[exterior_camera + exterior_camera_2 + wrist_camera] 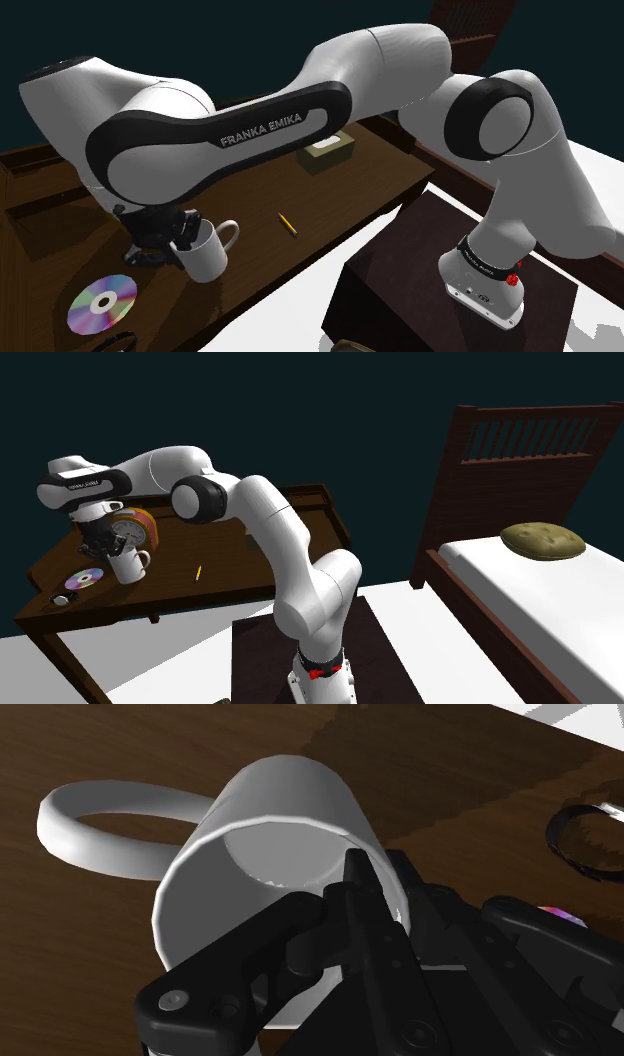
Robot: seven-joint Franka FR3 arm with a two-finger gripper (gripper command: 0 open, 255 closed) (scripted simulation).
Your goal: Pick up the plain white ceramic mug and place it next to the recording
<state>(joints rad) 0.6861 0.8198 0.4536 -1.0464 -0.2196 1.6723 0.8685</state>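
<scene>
Tool point(183, 243) is pinching the white mug point(207, 252) by its wall, with one finger inside the rim and one outside. Mug is hanging tilted, handle pointing away from the tool, over the dark wooden surface point(350, 195) near its front edge in the shoulder view. Can't tell if its base is touching. Rainbow disc point(102, 303) is lying near it, toward the corner. Pencil point(287, 224) is lying mid-surface, on the mug's other side.

One mug point(210, 258), one disc point(102, 303), one pencil point(287, 224), one box point(327, 150), one clock point(130, 532)
</scene>
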